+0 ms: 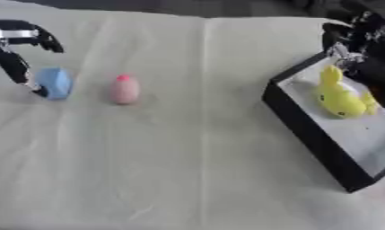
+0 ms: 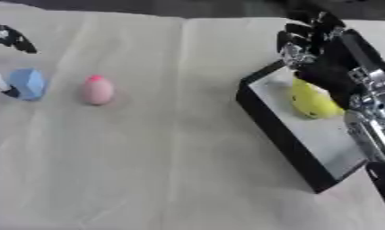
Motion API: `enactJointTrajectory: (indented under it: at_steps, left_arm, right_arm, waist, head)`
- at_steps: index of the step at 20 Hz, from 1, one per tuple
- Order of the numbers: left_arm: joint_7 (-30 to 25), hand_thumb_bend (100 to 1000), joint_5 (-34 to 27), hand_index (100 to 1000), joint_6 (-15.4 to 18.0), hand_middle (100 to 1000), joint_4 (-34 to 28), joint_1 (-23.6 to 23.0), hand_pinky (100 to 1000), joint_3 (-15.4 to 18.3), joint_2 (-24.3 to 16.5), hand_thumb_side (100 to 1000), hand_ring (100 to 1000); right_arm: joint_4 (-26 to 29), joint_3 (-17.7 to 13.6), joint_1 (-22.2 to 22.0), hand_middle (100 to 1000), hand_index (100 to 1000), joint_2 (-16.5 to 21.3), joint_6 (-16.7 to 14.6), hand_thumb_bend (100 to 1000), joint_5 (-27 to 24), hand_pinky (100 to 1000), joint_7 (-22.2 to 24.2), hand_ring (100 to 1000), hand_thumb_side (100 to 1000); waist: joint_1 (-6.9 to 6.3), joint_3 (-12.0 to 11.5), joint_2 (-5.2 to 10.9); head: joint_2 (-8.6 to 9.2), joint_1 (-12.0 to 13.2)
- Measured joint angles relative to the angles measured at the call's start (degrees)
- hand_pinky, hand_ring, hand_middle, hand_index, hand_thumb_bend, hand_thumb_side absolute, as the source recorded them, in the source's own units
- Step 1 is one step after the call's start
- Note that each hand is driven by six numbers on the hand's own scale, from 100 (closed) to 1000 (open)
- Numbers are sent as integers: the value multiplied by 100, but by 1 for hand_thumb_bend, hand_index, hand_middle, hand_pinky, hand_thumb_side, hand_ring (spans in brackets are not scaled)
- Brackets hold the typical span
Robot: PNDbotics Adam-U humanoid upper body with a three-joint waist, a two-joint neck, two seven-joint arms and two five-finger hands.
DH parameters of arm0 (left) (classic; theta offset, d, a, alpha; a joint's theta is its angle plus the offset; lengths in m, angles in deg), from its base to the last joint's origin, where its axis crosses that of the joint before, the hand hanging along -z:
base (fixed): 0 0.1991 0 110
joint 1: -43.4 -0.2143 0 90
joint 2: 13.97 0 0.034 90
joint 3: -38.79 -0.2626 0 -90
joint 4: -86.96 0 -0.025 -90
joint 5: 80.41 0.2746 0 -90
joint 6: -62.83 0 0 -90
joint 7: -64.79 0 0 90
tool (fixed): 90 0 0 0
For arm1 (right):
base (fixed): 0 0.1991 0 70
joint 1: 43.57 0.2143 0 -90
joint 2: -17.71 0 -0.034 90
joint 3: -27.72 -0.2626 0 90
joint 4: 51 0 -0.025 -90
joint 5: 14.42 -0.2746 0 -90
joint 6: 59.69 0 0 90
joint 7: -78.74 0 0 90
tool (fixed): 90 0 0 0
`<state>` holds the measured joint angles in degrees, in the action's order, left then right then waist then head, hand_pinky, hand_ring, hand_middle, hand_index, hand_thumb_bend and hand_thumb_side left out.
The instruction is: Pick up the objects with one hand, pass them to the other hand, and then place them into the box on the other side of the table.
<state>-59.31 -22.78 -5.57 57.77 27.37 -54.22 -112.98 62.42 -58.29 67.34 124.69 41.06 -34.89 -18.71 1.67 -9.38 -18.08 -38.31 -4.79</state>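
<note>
Three objects: blue one [image 1: 54, 82], pink one [image 1: 125, 89], yellow toy [image 1: 339, 97].
Surface: pale cloth-covered table [image 1: 195, 161], creases running along it.
Blue object: far left of the table, block-like, sitting on the cloth.
Pink object: just to the right of the blue one, apart from it, egg-shaped with a redder top, upright on the cloth.
Yellow toy: lying inside the box [image 1: 305, 130], upper part of the tray.
Box: black-walled, pale floor, right side of the table, set askew to the table edge.
Left hand [image 1: 19, 49]: at the left edge, over the blue object; fingers spread and arched, thumb down by the object's left side. Not closed round it; contact at the thumb tip looks likely but can't confirm.
Right hand [image 2: 321, 49]: above the far end of the box, over the yellow toy, fingers loosely bent, holding nothing visible.
</note>
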Motion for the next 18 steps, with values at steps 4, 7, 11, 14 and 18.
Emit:
enactJointTrajectory:
  at_steps: [4,7,11,14,18]
  left_arm:
    - [203,741,355,830,-98,779,73,-47,925,128,24,100,874]
    - [395,741,625,830,-165,779,173,-88,925,266,37,100,874]
    - [589,475,1118,774,-80,675,273,-115,884,510,119,100,817]
    - [613,327,1225,663,0,560,334,-124,819,655,139,100,737]
    - [527,262,1127,608,65,499,356,-120,798,725,160,100,681]
  right_arm:
    - [0,14,-8,908,1000,-7,29,132,0,997,0,946,272]
    - [0,35,-15,908,1000,-52,52,132,0,997,-1,946,272]
    - [0,35,-21,909,1000,-82,64,136,0,998,-8,946,280]
    - [0,34,-24,909,1000,-98,80,136,0,997,-29,947,276]
    - [0,34,-23,909,1000,-98,94,134,-26,997,-46,947,275]
  waist:
    - [12,26,-35]
    - [25,39,-71]
    - [56,86,-96]
    - [54,89,-104]
    - [52,89,-103]
  head:
    - [25,38]
    - [47,71]
    - [71,106]
    - [72,121]
    - [71,120]
